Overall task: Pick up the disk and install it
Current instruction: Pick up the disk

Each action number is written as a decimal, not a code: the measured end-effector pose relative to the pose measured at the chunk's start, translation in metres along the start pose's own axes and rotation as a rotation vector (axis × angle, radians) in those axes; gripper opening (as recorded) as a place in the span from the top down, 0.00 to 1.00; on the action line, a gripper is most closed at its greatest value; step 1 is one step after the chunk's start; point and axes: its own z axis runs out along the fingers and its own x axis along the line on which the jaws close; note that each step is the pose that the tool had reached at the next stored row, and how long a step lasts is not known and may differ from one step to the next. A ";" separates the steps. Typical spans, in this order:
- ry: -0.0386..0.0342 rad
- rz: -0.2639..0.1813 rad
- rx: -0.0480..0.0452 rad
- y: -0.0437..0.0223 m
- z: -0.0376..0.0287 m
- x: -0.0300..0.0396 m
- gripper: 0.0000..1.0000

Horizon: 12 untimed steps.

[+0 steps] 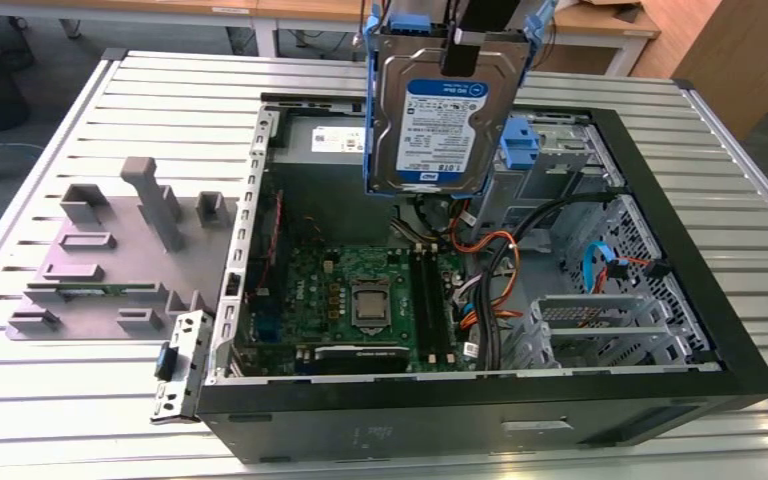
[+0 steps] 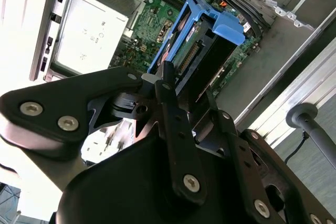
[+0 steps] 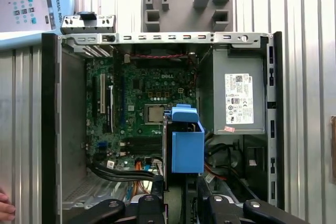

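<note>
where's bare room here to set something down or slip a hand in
Bare table slats lie on the near and far sides of the grey fixture, at the exterior view's left. Inside the case it is crowded: board, cables and cage, with the disk in the claw above.

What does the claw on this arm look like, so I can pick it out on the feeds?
The claw is matte black throughout. It has broad, rounded, flat link plates and two narrow bar-shaped fingers, all fastened with silver socket-head screws. The same black plates and silver screws show in the first wrist view.
</note>
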 end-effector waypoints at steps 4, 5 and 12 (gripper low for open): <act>0.0001 0.000 0.0000 -0.0001 0.0000 0.0041 0.65; 0.0001 0.000 0.0000 -0.0002 0.0000 0.0054 0.65; 0.0005 0.000 0.0000 -0.0004 -0.0001 0.0136 0.65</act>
